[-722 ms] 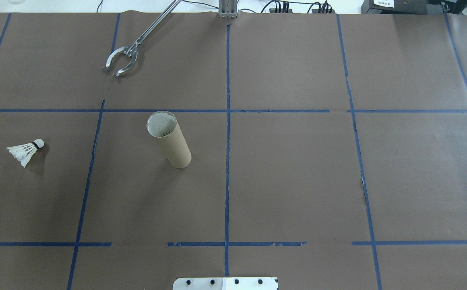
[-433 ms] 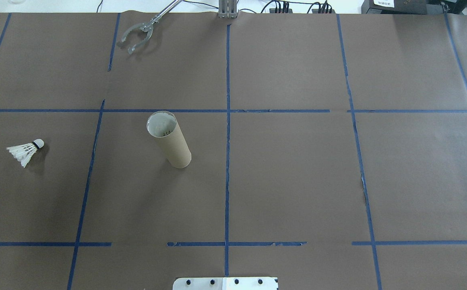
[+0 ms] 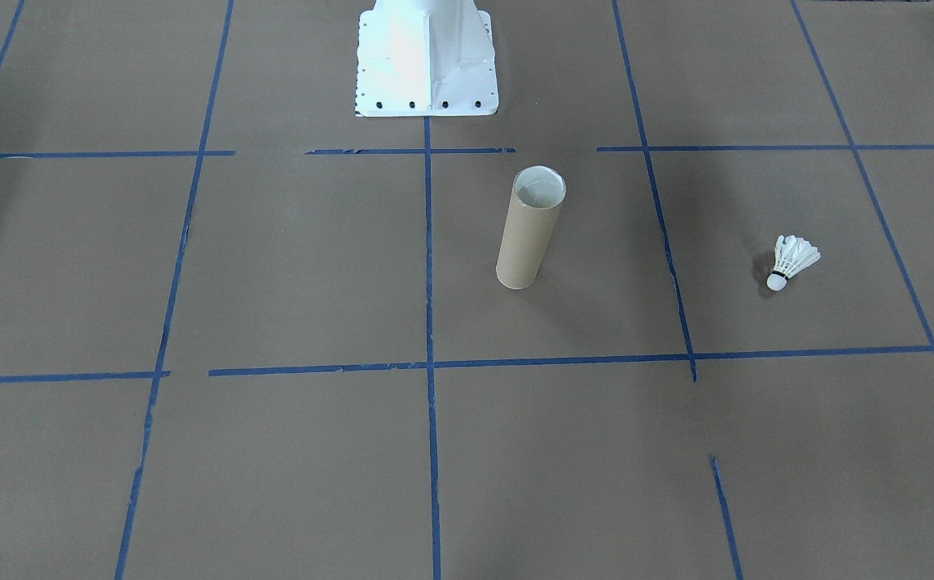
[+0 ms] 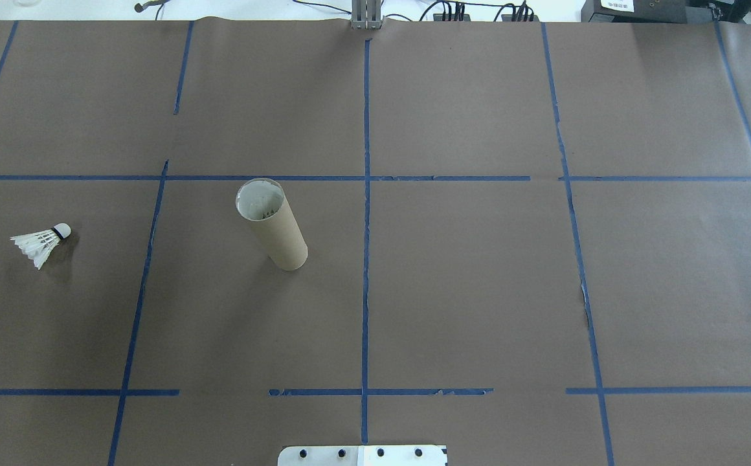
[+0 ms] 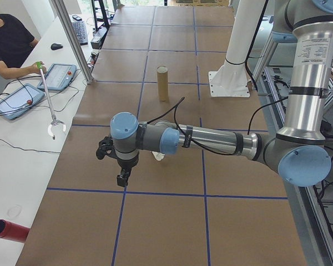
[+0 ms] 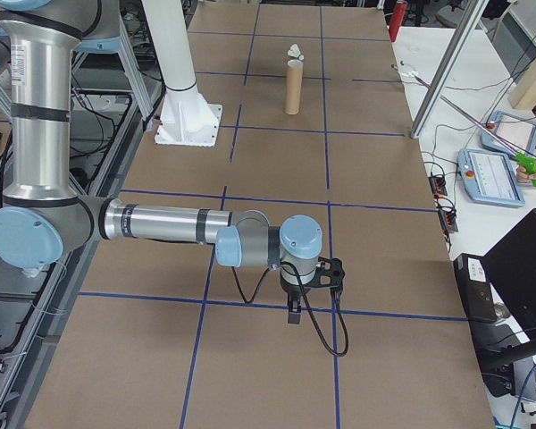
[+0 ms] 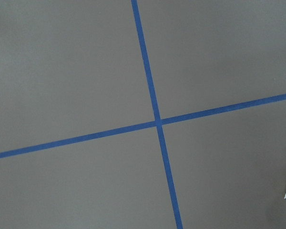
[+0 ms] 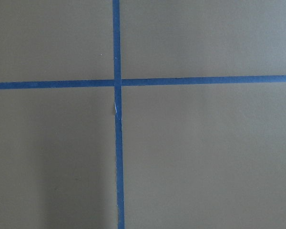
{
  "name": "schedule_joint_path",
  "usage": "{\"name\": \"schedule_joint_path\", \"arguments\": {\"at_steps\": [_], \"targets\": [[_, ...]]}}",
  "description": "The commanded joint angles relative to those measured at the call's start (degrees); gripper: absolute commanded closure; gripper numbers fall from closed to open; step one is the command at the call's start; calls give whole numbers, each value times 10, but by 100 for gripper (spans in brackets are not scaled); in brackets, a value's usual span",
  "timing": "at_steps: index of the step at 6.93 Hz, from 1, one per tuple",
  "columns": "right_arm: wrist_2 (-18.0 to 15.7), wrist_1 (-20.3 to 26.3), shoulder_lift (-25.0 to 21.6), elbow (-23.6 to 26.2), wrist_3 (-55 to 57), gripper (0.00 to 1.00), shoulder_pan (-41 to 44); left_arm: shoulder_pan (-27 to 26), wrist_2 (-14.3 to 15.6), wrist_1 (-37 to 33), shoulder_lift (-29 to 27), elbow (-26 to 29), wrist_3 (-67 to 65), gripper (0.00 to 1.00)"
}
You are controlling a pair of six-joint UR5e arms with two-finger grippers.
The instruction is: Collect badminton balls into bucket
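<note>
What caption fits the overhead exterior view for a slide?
Upright cardboard tube left of centre on blue-taped brown paper, with a shuttlecock lying apart near the left edge; no arms in view.

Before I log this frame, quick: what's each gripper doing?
Left gripper: seen only from the side, cannot tell; nothing visibly held.
Right gripper: the same, cannot tell; nothing visibly held.
</note>
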Motion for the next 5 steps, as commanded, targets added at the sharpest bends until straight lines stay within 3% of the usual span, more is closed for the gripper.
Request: {"name": "schedule_joint_path", "arguments": {"at_steps": [1, 3, 4, 5], "targets": [[0, 0, 0, -1, 0, 0, 0, 3, -81, -50, -3, 13, -70, 0], [0, 0, 0, -1, 0, 0, 0, 10, -109, -58, -14, 0, -204, 0], [0, 0, 0, -1, 0, 0, 0, 10, -183, -80, -5, 7, -234, 0], [0, 0, 0, -1, 0, 0, 0, 10, -184, -128, 18, -1, -292, 0]]}}
